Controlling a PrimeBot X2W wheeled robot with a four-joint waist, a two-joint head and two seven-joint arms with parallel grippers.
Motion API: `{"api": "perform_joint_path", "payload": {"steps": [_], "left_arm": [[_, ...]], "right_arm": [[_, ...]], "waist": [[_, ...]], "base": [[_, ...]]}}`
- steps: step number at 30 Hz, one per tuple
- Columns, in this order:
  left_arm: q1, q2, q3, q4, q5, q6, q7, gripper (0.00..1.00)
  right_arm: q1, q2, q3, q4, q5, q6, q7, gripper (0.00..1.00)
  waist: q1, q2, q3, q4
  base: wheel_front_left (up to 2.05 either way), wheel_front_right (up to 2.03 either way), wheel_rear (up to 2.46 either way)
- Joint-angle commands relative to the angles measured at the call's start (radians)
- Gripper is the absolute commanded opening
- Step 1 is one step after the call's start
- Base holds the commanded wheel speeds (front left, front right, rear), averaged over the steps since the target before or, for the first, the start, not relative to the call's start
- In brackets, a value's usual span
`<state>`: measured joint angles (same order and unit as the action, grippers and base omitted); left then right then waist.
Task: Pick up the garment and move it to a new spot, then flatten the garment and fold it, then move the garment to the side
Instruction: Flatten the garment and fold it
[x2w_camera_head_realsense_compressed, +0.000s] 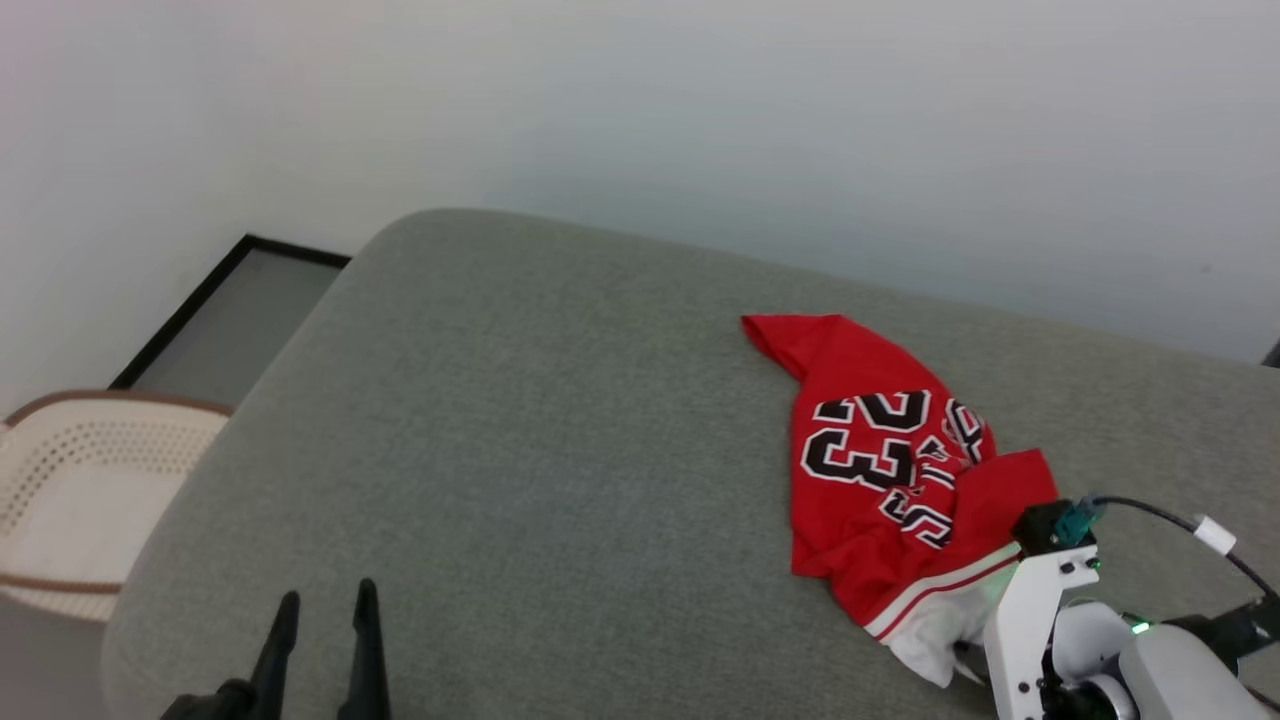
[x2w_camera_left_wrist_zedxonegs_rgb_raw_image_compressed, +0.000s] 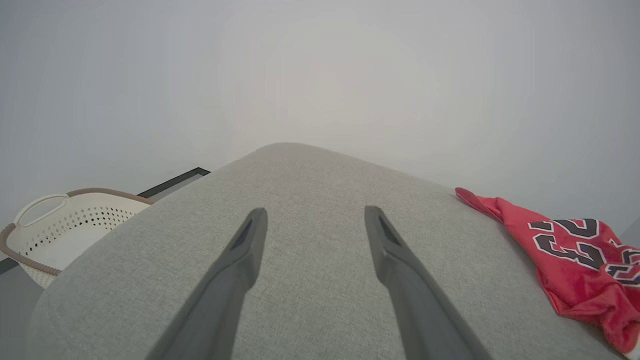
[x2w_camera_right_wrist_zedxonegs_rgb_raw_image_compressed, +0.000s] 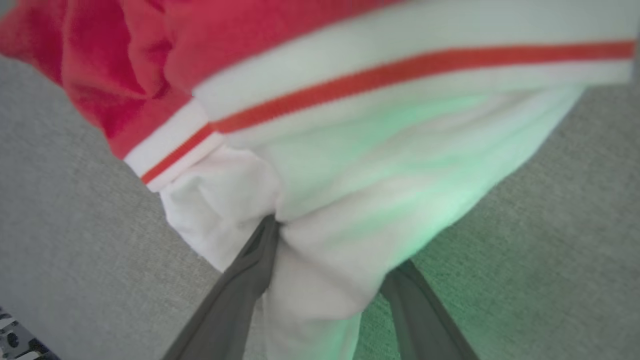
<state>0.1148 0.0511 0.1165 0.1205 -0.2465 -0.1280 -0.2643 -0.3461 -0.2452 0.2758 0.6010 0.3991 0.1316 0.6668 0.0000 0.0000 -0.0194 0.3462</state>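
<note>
The left hand (x2w_camera_head_realsense_compressed: 328, 590) sits at 7 o'clock in the head view, low over the near edge of the grey cushion (x2w_camera_head_realsense_compressed: 520, 430). Its two dark fingers point toward 12 o'clock and are spread wide with nothing between them, and under them the left wrist view shows bare grey fabric.

The right forearm (x2w_camera_head_realsense_compressed: 1035, 610), white with a black cap, comes in from 5 o'clock and leans up toward 12, ending at the near hem of the garment (x2w_camera_head_realsense_compressed: 870, 470). A black cable (x2w_camera_head_realsense_compressed: 1160, 515) with a white tag loops off it toward 3 o'clock. In the right wrist view the right hand (x2w_camera_right_wrist_zedxonegs_rgb_raw_image_compressed: 335, 245) stands with its jaws apart, astride the white sleeve. Cloth bunches between the fingers, so I cannot tell whether they press it yet. A green glow tints the sleeve.

The garment lies crumpled on the cushion at 4 o'clock in the head view, with one red corner drawn out toward 11 o'clock and the red-and-white striped trim at its near end. Its black, white-outlined "23" reads upside down from the head camera. The lettering beside it is folded over and unreadable.

A cream perforated basket (x2w_camera_head_realsense_compressed: 80, 480) stands off the cushion at 8 o'clock.
</note>
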Motion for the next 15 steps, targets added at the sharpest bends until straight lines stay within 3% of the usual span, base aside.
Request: {"api": "perform_joint_path", "payload": {"steps": [1,2,15], "left_arm": [[-0.013,0.000,-0.002,0.003,-0.005,-0.003,0.000,1.00],[-0.014,0.000,-0.004,0.006,-0.008,-0.004,0.000,1.00],[-0.010,0.000,0.010,0.018,-0.024,-0.004,0.000,1.00]], "right_arm": [[-0.003,0.007,0.014,0.021,0.001,-0.002,0.005,0.25],[-0.010,0.007,0.018,0.031,0.003,-0.002,0.002,0.00],[-0.131,-0.033,-0.011,0.057,0.013,-0.002,0.023,0.00]], "waist": [[0.0000,0.0000,0.019,0.022],[0.0000,0.0000,0.020,0.024],[0.0000,0.0000,0.014,-0.004]], "base": [[0.00,0.00,0.00],[0.00,0.00,0.00],[0.00,0.00,0.00]]}}
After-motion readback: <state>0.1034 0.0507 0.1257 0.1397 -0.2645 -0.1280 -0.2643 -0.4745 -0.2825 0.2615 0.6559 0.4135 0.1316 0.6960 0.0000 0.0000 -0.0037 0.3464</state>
